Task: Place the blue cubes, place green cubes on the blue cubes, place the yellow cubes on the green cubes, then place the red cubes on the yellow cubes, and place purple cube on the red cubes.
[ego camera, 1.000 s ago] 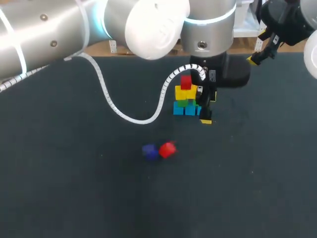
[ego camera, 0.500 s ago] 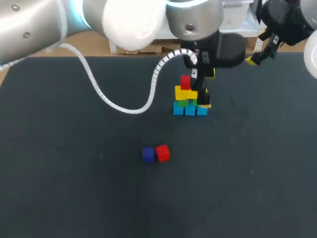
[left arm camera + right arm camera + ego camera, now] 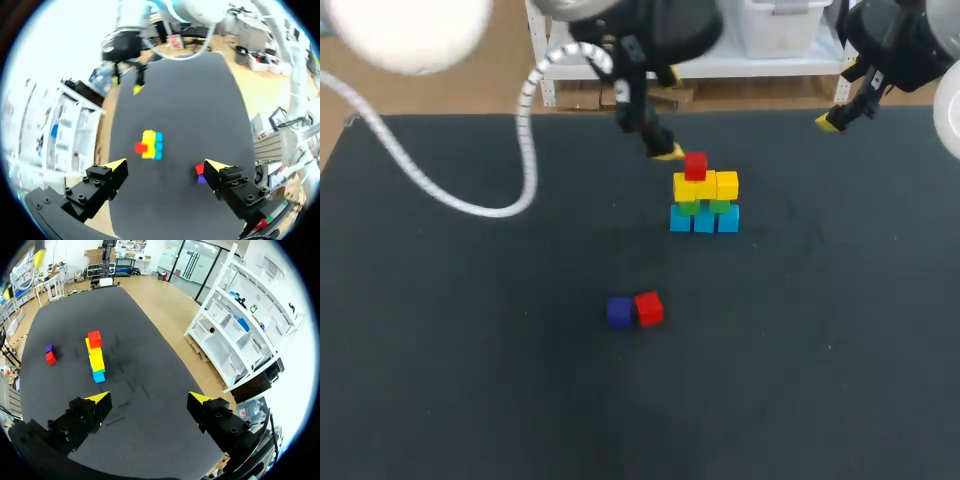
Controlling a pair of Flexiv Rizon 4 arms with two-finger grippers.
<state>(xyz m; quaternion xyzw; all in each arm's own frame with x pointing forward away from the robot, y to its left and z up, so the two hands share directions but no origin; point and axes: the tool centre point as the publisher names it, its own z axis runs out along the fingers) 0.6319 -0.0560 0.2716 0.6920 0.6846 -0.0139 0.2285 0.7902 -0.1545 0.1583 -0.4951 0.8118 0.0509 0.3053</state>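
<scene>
A stack of cubes (image 3: pixel 704 200) stands at the table's back middle. It has a row of light blue cubes (image 3: pixel 703 220), green cubes (image 3: pixel 688 207) on them, yellow cubes (image 3: pixel 706 185) above, and one red cube (image 3: pixel 696 165) on top. A loose red cube (image 3: pixel 648 308) touches a dark purple cube (image 3: pixel 619 312) nearer the front. My left gripper (image 3: pixel 665 150) hangs open, up and left of the stack, holding nothing; in its wrist view (image 3: pixel 166 167) the stack (image 3: pixel 150 144) lies ahead of the fingers. My right gripper (image 3: pixel 840 118) is open and empty at the back right, far from the stack (image 3: pixel 95 357).
The dark table mat (image 3: pixel 470 350) carries nothing else. The left arm's white cable (image 3: pixel 525 130) loops over the back left of the table. My right gripper (image 3: pixel 127 85) shows beyond the stack in the left wrist view.
My left gripper has let go, risen from the stack's right side and moved back and to the left, uncovering the right-hand yellow cube. The right arm has stayed where it was.
</scene>
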